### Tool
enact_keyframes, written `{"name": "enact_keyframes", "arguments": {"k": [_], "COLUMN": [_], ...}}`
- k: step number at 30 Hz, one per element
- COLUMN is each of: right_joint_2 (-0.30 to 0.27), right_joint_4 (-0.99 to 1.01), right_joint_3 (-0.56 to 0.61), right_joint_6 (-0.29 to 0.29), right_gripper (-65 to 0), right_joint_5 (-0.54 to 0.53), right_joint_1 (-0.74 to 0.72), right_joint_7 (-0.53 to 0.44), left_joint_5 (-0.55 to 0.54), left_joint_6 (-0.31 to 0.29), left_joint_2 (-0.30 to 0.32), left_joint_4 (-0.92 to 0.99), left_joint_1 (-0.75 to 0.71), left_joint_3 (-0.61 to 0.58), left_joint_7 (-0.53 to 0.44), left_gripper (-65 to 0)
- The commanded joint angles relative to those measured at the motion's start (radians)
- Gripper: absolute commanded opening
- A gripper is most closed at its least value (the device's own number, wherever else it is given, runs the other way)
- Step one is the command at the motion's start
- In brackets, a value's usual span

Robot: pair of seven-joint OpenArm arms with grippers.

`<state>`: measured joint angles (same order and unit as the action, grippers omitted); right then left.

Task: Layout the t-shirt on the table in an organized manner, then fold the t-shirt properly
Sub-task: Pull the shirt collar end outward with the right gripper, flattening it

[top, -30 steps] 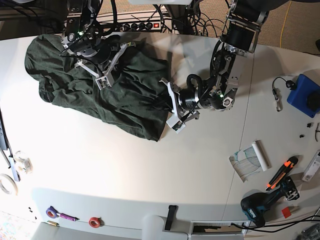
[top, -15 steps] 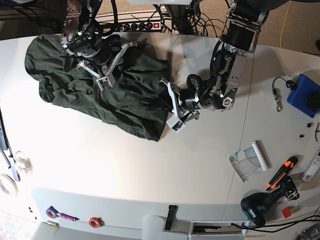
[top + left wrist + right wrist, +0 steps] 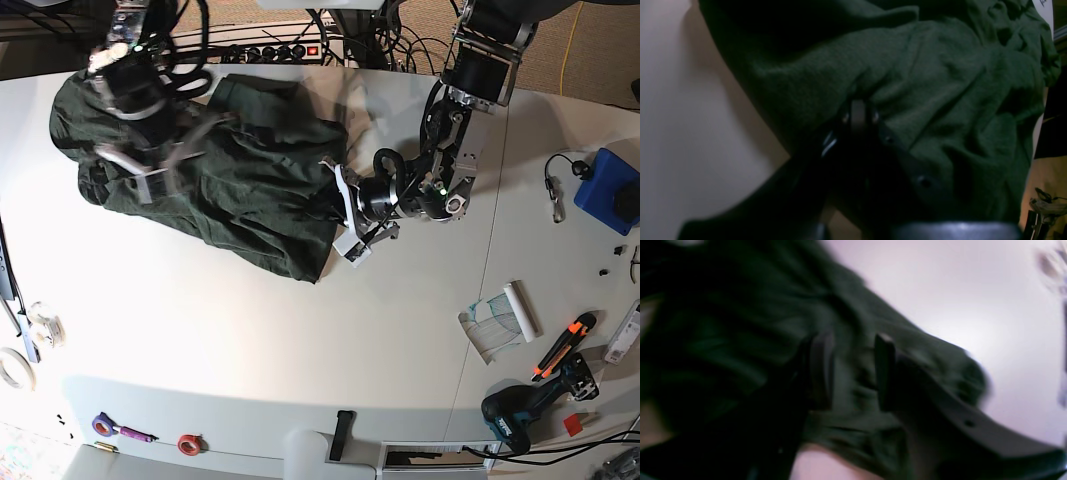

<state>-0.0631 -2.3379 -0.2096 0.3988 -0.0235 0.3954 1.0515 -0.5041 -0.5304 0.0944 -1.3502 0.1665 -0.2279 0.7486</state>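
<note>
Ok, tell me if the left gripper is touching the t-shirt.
Touching. In the left wrist view the left gripper has its tips buried in the t-shirt folds.

You're in a robotics workshop: well apart from the jaws of the left gripper (image 3: 338,212) lie a teal-and-black cordless drill (image 3: 520,415), an orange-handled utility knife (image 3: 563,347), a black power strip (image 3: 285,50) and tangled cables (image 3: 350,30).

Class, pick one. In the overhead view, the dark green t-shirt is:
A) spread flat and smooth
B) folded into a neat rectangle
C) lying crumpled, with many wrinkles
C: the t-shirt sits in a rumpled heap of bunched folds on the table, neither smoothed out nor folded.
</note>
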Motion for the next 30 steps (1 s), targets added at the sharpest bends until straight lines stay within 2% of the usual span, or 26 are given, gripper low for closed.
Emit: {"name": "enact_keyframes", "arguments": {"k": [1,4,6,9,13,17,21,26,28,30], "right_joint_2": [-0.015,-0.058,-0.094,-0.153,-0.247,-0.37,-0.473,-0.57,-0.595,-0.602], "right_joint_4": [-0.018,-0.018,-0.018,-0.009,0.232,0.579,0.957,1.312,1.389,1.419], "right_joint_3": [-0.058,-0.254,-0.394,-0.587,-0.751,-0.787,-0.786,-0.786,-0.786,-0.786], "right_joint_6": [-0.007,-0.008,-0.008,0.003,0.061,0.152,0.299,0.299,0.299,0.299], "right_gripper": [-44.6,-44.5,-44.4,-38.3,-35.9,-35.8,-35.8,-35.8,-35.8,-35.8], "right_joint_5": [0.006,0.0,-0.044,-0.156,-0.369,-0.652,-0.896,-1.195,-1.278,-1.305], "right_joint_1": [-0.003,-0.002,-0.003,-0.002,-0.006,-0.058,-0.166,-0.293,-0.333,-0.364], "right_joint_7": [-0.021,-0.034,-0.037,-0.058,-0.091,0.005,0.15,0.339,0.345,0.345], "left_joint_5": [0.04,0.04,0.04,0.039,0.039,0.039,0.032,0.032,0.032,0.033], "left_joint_6": [0.018,0.018,0.018,0.018,0.018,0.018,0.018,0.018,0.018,0.018], "left_joint_2": [0.006,0.006,0.006,0.006,0.006,0.006,0.006,0.006,0.006,0.006], "left_joint_4": [-0.007,-0.007,-0.007,-0.007,-0.007,-0.007,-0.007,-0.007,-0.007,-0.007], "left_joint_1": [0.013,0.013,0.013,0.013,0.013,0.013,0.013,0.013,0.013,0.013], "left_joint_3": [0.001,0.001,0.001,0.001,0.001,0.001,0.001,0.001,0.001,0.001], "left_joint_7": [0.021,0.021,0.02,0.02,0.021,0.02,0.02,0.021,0.021,0.021], "left_gripper": [-65.0,-65.0,-65.0,-65.0,-65.0,-65.0,-65.0,-65.0,-65.0,-65.0]}}
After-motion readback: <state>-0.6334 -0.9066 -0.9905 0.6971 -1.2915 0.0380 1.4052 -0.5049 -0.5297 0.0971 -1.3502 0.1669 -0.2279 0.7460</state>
